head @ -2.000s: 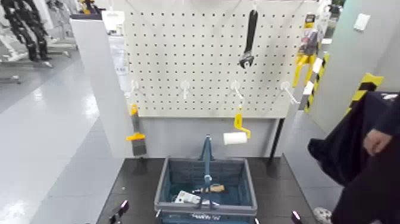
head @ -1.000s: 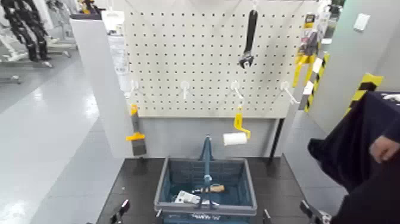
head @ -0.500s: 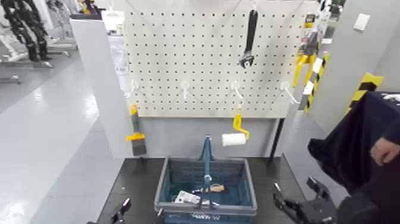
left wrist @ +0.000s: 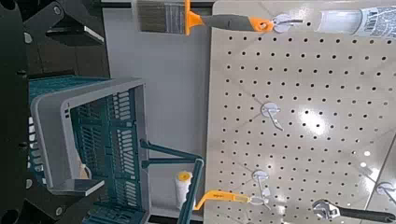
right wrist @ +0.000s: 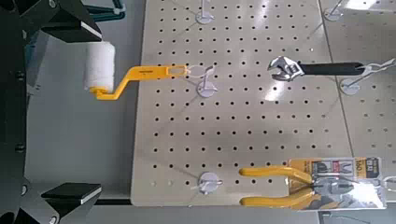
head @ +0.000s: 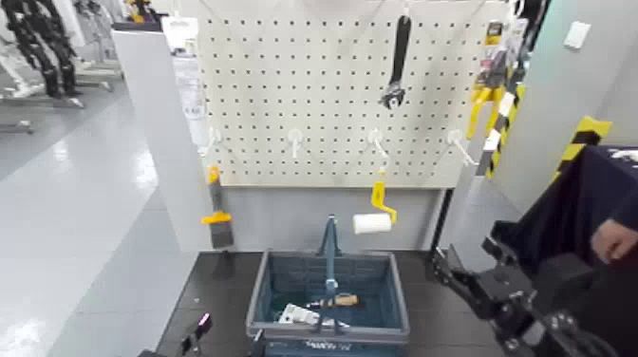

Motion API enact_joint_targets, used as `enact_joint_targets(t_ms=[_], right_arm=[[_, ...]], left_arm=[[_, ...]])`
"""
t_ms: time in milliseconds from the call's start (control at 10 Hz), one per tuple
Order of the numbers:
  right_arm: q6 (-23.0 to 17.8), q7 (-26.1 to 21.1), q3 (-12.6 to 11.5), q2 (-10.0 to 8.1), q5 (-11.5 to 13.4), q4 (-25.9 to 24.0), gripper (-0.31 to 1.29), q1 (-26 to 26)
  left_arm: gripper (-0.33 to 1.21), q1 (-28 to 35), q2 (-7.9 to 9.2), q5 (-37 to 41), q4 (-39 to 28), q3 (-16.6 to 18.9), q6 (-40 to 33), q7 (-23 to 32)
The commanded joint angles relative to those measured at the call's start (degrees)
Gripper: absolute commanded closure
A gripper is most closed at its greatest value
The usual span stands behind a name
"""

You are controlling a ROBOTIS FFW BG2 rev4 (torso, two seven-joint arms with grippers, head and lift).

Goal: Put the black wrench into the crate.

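The black wrench (head: 398, 55) hangs head-down on a hook near the top of the white pegboard (head: 313, 104), up and to the right. It also shows in the right wrist view (right wrist: 313, 67) and at the edge of the left wrist view (left wrist: 360, 214). The blue-grey crate (head: 396, 294) stands on the dark table below the board, also in the left wrist view (left wrist: 56, 112). My right gripper (head: 468, 256) is open and empty, raised beside the crate's right side, well below the wrench. My left gripper (head: 199, 332) is low at the crate's front left, open.
A yellow-handled paint roller (head: 375, 216) hangs just above the crate. A brush (head: 216, 220) hangs on the left and yellow pliers (right wrist: 280, 183) on the right of the board. Small tools (head: 318, 309) lie in the crate. A person's hand (head: 617, 242) and dark sleeve are at the right.
My right arm has risen from the bottom edge up beside the crate's right side, fingers open. The left gripper has barely moved. The wrench still hangs on the board.
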Motion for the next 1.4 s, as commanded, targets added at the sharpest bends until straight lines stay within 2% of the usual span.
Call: enact_joint_targets(t_ms=[100, 700, 1100, 1400], right_arm=[[0.1, 1.0, 0.8, -0.95, -0.5, 2.0, 0.16, -5.5], [0.0, 3.1, 2.8, -3.67, -2.1, 6.4, 0.17, -16.7], [-0.5, 5.5, 4.6, -4.29, -4.3, 9.7, 0.17, -23.1], [-1.1, 6.6, 6.0, -4.46, -4.9, 11.8, 0.17, -26.6]], left_arm=[[0.21, -0.5, 0.41, 0.3, 0.3, -0.6, -0.2, 0.0], [0.21, -1.4, 0.67, 0.4, 0.7, -1.5, -0.4, -0.3], [0.21, -1.8, 0.49, 0.4, 0.8, -1.9, -0.7, -0.4], [0.21, -2.0, 0.58, 0.4, 0.9, -2.1, -0.9, -0.4]])
